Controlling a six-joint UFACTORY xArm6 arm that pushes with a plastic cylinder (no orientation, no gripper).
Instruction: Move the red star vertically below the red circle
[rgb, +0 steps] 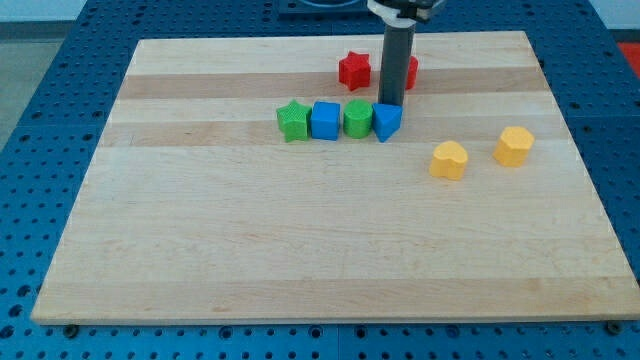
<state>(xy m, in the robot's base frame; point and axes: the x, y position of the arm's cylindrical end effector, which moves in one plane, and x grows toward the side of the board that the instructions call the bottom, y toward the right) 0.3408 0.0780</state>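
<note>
The red star (353, 69) lies near the view's top, on the wooden board (300, 240). The red circle (410, 71) lies just to its right, mostly hidden behind my dark rod. My tip (389, 104) rests just behind the blue triangular block (387, 121), below and between the two red blocks. It touches neither red block that I can tell.
A row runs left from the blue triangular block: green block (357, 118), blue cube (325, 120), green star (292, 121). A yellow heart (449, 160) and a yellow hexagon (514, 146) lie at the right. Blue pegboard table surrounds the board.
</note>
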